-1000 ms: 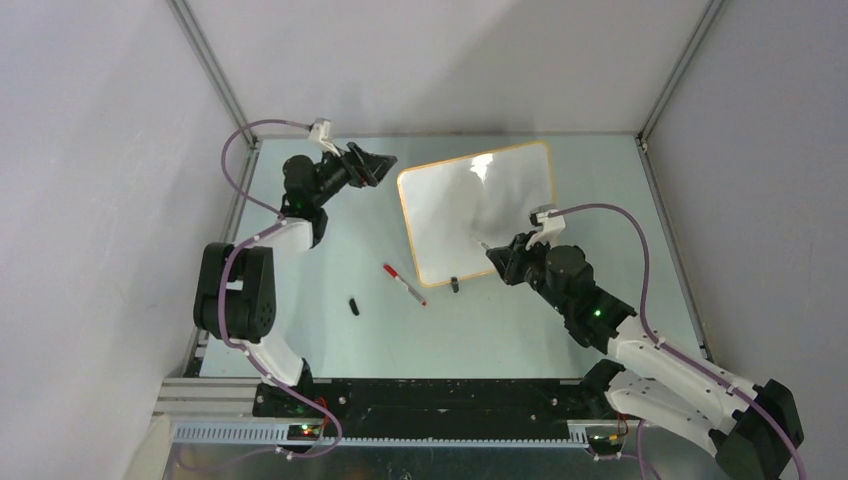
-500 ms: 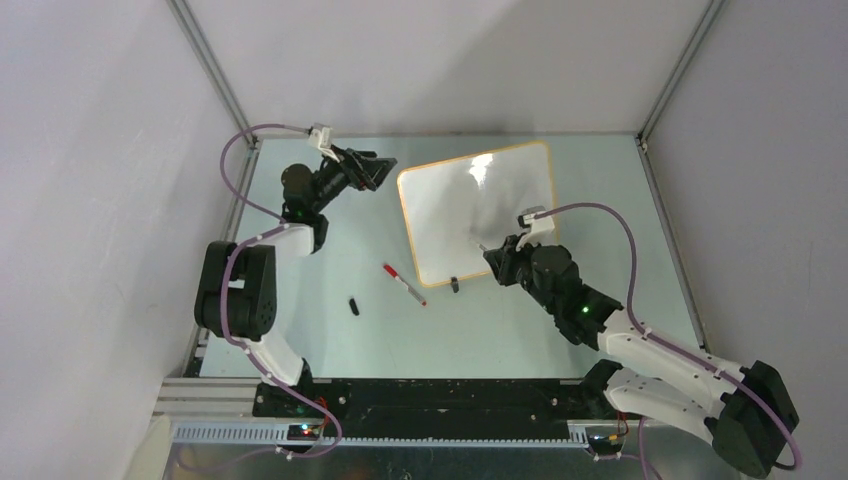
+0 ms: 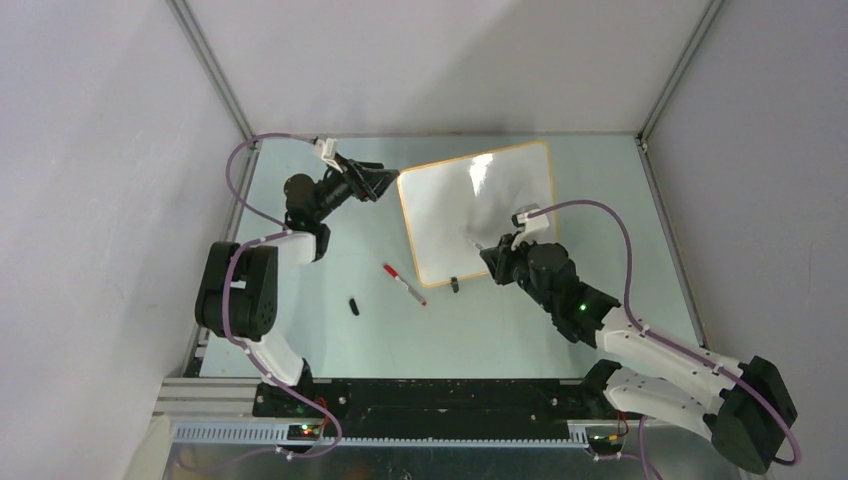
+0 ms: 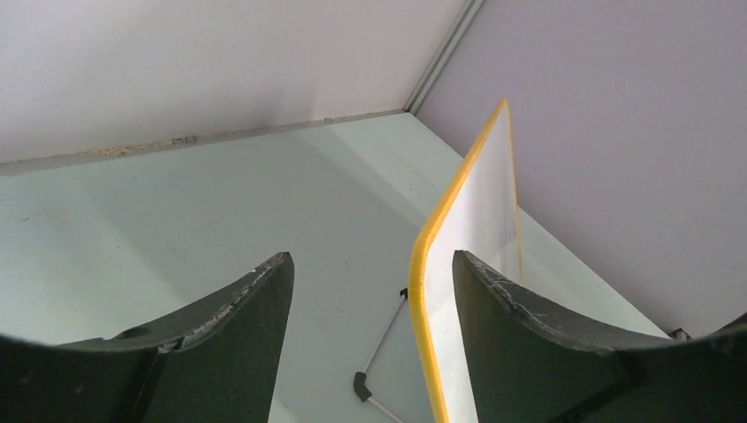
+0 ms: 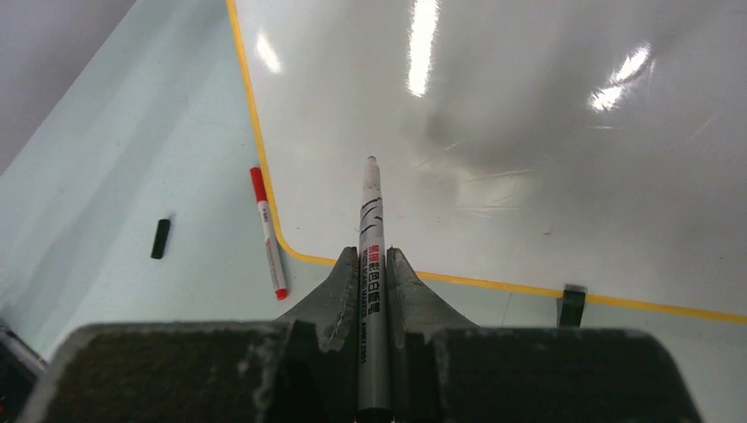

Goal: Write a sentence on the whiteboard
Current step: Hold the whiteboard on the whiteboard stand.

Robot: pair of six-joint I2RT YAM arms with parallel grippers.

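The whiteboard point(image 3: 480, 210) is standing tilted ahead of both claws. The left arm is stretching forward, its left gripper point(image 3: 388, 181) gaping wide and empty, the board's edge showing between its fingers. The right arm is crouching low, its right gripper point(image 3: 489, 251) clamping a marker point(image 5: 370, 211), tip pointing at the board just ahead.

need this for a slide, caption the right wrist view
Right gripper shut on a marker, tip aimed at the whiteboard; a red-capped marker lies beside its corner.
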